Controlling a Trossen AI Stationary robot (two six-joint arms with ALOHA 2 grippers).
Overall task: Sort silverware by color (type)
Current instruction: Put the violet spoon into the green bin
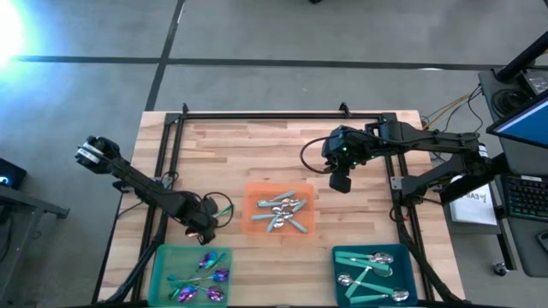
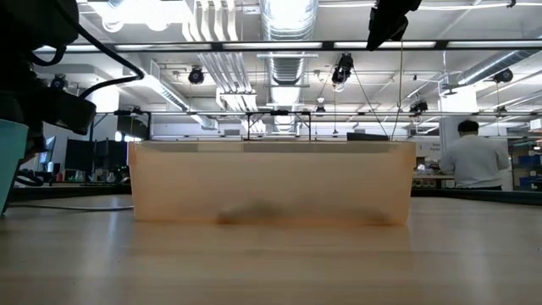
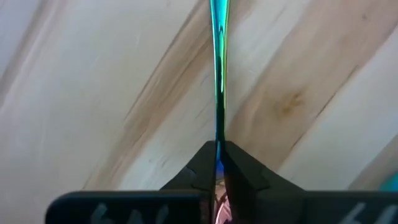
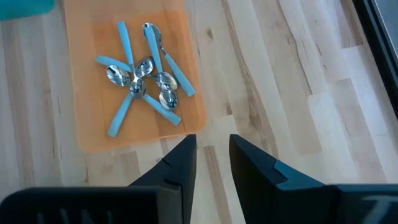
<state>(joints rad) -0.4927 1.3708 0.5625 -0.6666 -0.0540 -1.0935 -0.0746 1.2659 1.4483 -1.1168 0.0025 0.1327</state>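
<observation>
Left gripper (image 1: 208, 224) clamped on a slim iridescent spoon (image 3: 217, 81) over bare wood, just above the green tray (image 1: 163, 257) of purple-bowled spoons (image 1: 205, 278). Right gripper (image 4: 211, 155) parted and empty, beside the orange tray (image 4: 81, 74) of light-blue spoons (image 4: 140, 78). Teal-handled spoons (image 1: 370, 272) in teal tray (image 1: 338, 257).

i see a pale wooden table (image 1: 257, 145) carrying three flat trays: an orange tray (image 1: 253, 224) at the middle, a green tray (image 1: 163, 261) and a teal tray (image 1: 409, 272) on its near edge.
</observation>
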